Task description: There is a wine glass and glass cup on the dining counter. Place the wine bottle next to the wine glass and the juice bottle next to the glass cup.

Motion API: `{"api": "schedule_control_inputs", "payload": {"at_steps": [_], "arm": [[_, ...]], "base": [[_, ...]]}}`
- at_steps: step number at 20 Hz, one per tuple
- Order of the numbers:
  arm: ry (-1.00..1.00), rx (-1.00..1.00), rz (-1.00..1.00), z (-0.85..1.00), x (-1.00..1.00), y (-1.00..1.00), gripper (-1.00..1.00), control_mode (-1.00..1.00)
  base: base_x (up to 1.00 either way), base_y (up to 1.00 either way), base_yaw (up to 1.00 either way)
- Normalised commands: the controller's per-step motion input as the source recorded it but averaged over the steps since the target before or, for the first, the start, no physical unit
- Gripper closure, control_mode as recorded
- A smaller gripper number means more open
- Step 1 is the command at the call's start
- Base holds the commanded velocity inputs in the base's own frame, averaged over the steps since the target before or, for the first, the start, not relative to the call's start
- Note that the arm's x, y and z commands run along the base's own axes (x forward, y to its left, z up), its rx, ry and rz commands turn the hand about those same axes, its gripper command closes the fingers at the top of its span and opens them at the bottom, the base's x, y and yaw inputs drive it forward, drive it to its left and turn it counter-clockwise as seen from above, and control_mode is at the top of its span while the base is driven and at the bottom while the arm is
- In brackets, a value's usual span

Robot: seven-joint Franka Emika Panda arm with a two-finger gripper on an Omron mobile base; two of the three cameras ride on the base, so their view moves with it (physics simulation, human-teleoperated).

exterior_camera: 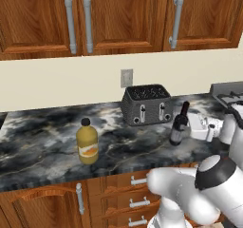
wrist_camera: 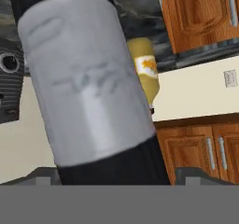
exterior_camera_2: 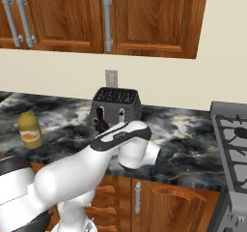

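Observation:
The wine bottle (exterior_camera: 179, 126), dark with a red top and a pale grey label, stands upright on the marbled wall counter (exterior_camera: 38, 141) in front of the toaster. My gripper (exterior_camera: 189, 127) reaches it from the right. In the hand view the bottle's label (wrist_camera: 86, 78) is very close, and the gripper (wrist_camera: 119, 176) is open with a fingertip (wrist_camera: 44, 176) low on either side of the bottle. The yellow juice bottle (exterior_camera: 88, 144) stands further left on the same counter, also seen at the left in the right base view (exterior_camera_2: 29, 128). The wine glass, glass cup and dining counter are out of view.
A dark toaster (exterior_camera: 145, 103) sits against the wall just behind the wine bottle. A stove (exterior_camera_2: 234, 139) adjoins the counter on the right. Wooden wall cabinets (exterior_camera: 118, 13) hang above, with drawers and doors (exterior_camera: 133, 194) below the counter edge.

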Motion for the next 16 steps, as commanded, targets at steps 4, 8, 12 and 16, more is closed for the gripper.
{"api": "schedule_control_inputs", "payload": {"at_steps": [4,8,12,16], "arm": [[-0.10,0.00,0.00,1.00,-0.88,0.02,1.00,-1.00],[-0.10,0.00,0.00,1.00,-0.75,0.12,1.00,-1.00],[-0.05,0.01,0.00,0.91,-0.86,0.00,1.00,-1.00],[-0.02,0.01,0.00,0.34,-0.73,0.09,1.00,1.00]], "base": [[0.00,0.00,0.00],[0.00,0.00,0.00],[0.00,0.00,0.00],[-0.22,0.08,0.00]]}}
